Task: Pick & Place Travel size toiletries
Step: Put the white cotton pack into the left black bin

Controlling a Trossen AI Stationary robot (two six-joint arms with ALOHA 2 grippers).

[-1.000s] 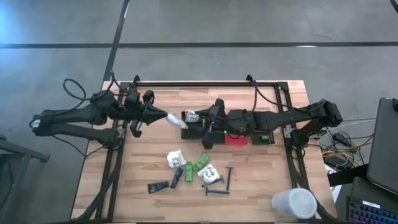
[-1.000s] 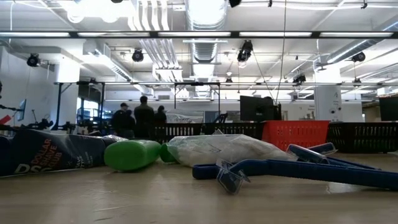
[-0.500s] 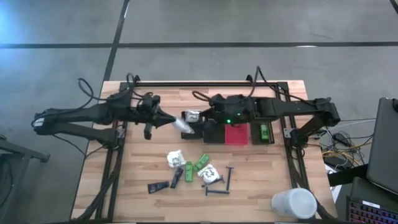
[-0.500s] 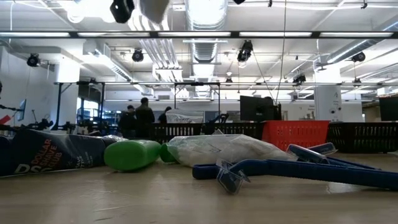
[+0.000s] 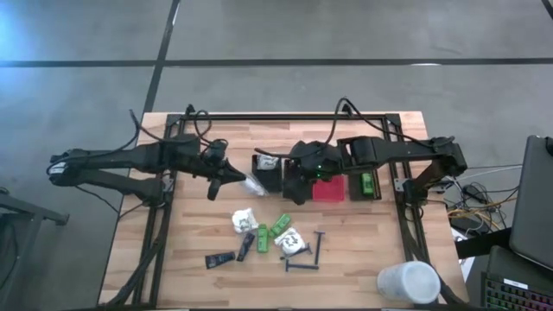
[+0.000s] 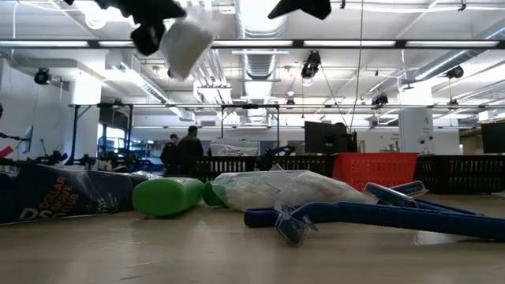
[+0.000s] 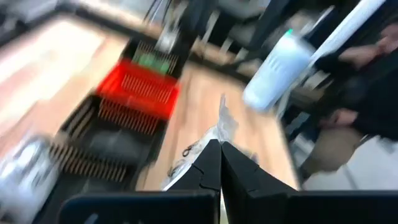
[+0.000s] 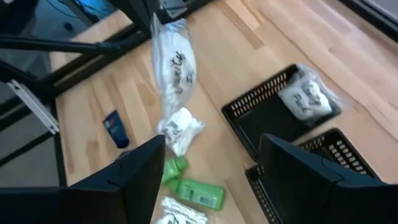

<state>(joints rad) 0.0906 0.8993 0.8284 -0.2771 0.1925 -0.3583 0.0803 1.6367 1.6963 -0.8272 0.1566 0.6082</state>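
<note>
**Packet held in the air beside the bins**

Wooden slats make up the table, which stands on a grey floor. At its near right corner sits a large white cup. Farther in, near the middle, lies a loose cluster of toiletries: two dark razors, a black tube, a second black tube, green bottles and white packets, all close together, some touching.

Beyond the cluster, the left gripper reaches in from the left, its jaws clenched on a white packet held above the table, just left of the black bin. The low view shows this held packet hanging well clear of the tabletop. Another packet lies in the far end of the black bin.

The right gripper hovers over the bins, jaws released and holding nothing. To its right stand a red bin and a bin with a green item.
</note>
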